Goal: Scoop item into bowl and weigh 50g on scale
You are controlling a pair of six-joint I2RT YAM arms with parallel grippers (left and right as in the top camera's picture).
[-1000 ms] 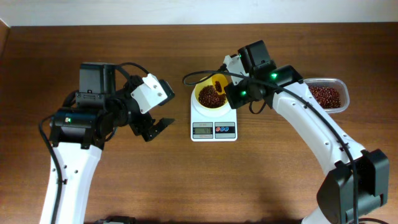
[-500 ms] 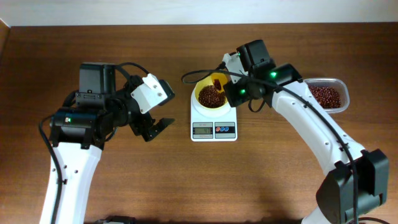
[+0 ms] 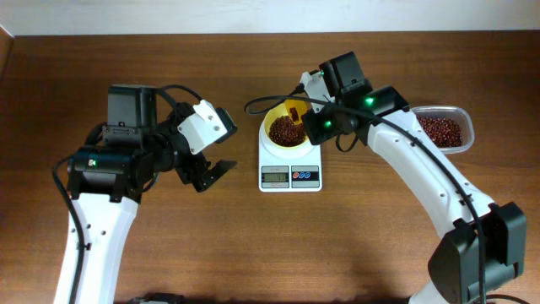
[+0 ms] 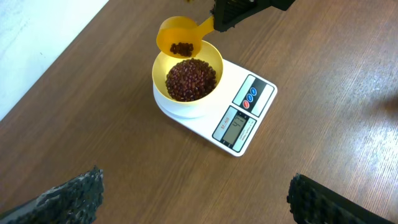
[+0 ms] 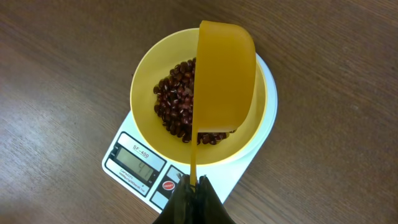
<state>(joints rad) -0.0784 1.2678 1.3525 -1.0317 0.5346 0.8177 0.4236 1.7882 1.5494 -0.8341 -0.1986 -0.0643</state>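
Observation:
The pale yellow bowl [image 3: 285,128] stands on the white scale [image 3: 289,166] and holds a heap of red-brown beans [image 3: 287,129]. My right gripper [image 3: 316,114] is shut on the handle of a bright yellow scoop [image 3: 295,111], tipped on its side over the bowl's far rim. In the right wrist view the scoop [image 5: 225,78] hangs over the bowl [image 5: 146,93] and beans [image 5: 176,107], the gripper [image 5: 194,183] clamping its handle. In the left wrist view the scoop [image 4: 179,38] still holds a few beans above the bowl [image 4: 186,68]. My left gripper [image 3: 209,173] is open and empty, left of the scale [image 4: 239,121].
A clear plastic tub [image 3: 445,129] with more beans stands at the right, behind my right arm. The scale's display [image 5: 135,163] faces the table's front edge. Bare wooden table lies in front of the scale.
The scoop has tilted a little further over the bowl and shifted slightly back. The left arm has not moved.

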